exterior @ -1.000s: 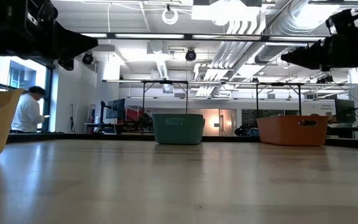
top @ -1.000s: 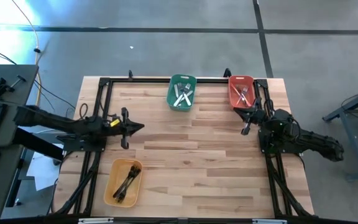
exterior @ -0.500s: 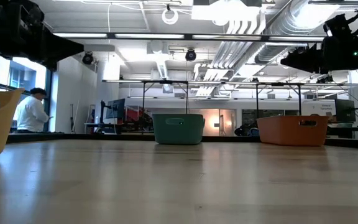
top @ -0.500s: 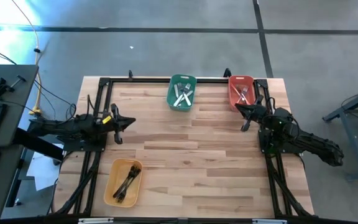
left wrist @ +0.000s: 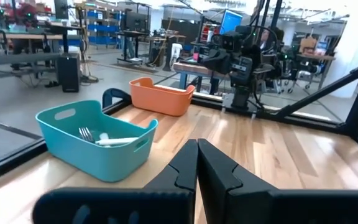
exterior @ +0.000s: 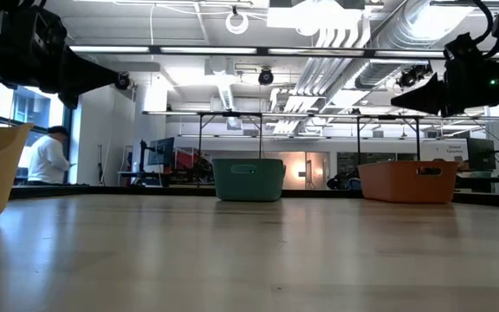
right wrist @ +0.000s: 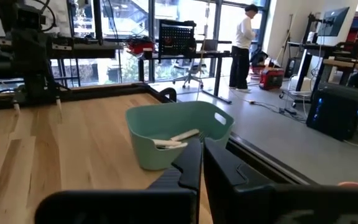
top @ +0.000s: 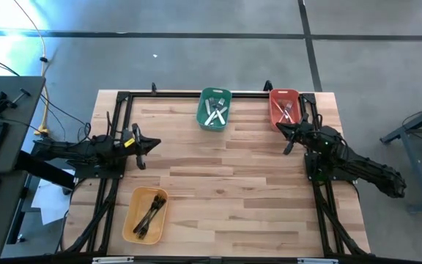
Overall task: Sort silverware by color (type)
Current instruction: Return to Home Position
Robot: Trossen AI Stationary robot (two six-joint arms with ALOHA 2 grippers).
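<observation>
**High view: forks sorted into three bins, both grippers clenched on nothing**

Across the wooden table [top: 218, 183], three plastic bins and no more than two arms. At the far edge, near the middle, the green bin [top: 215, 91], with the white-handled forks [top: 213, 112] lying crossed inside. Just right of it, by the far right corner, the red bin [top: 284, 92], with the red-handled forks [top: 288, 111] inside. At the near left, well apart from both, the yellow bin [top: 145, 190], with the black forks [top: 149, 211] lying lengthwise along it.

Over the left side of the table, between the yellow bin and the far edge, the left gripper [top: 149, 144], pointing right toward the table's middle. Clenched, as told by the left wrist view: fingers [left wrist: 179, 171] pressed flat together, nothing caught between.

On the right side, just near of the red bin, the right gripper [top: 287, 136], pointing left and far. Likewise clenched in the right wrist view: fingers [right wrist: 188, 165] tight against each other, nothing held, with the green bin and its white handles beyond.

From table height, both arms well clear of the tabletop, one at the upper left, one at the upper right. In the room behind, far left, a person [exterior: 48, 158] in a white top.
</observation>
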